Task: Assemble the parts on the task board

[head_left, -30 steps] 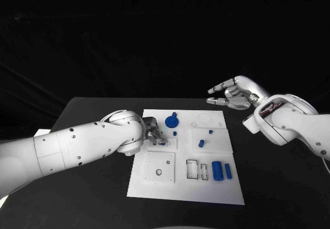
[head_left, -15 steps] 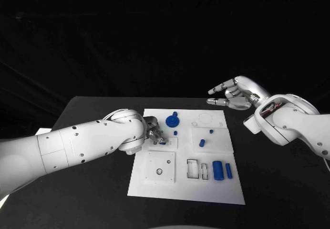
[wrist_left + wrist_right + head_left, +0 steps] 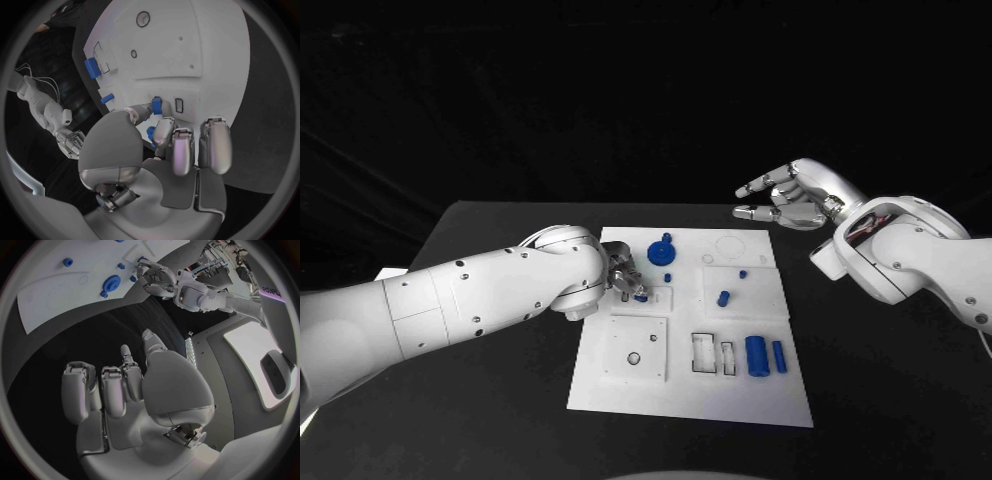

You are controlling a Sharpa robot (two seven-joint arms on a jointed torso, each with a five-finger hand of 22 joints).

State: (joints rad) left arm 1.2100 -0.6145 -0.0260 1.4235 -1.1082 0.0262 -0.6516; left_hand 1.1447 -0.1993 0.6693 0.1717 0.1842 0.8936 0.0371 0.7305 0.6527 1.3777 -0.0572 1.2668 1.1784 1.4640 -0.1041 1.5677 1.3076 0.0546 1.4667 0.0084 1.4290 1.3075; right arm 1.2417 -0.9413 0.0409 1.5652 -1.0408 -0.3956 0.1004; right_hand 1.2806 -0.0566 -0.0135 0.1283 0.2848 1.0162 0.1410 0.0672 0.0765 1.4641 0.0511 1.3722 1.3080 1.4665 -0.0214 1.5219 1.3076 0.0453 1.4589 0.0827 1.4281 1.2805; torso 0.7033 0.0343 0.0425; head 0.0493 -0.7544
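Left hand (image 3: 623,277) has edged forward, fingers pinching a small blue part (image 3: 156,105); right hand (image 3: 793,197) spread.

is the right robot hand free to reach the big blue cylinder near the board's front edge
Probably yes: the right robot hand is held up, empty, beyond the board's far corner, and nothing covers the big blue cylinder.

L hand (image 3: 626,277) low, fingers curled; R hand (image 3: 790,196) raised, fingers apart, empty.

Robotics lab test cell: black table (image 3: 488,250), black backdrop curtain (image 3: 589,100), white task board (image 3: 689,395) centred.
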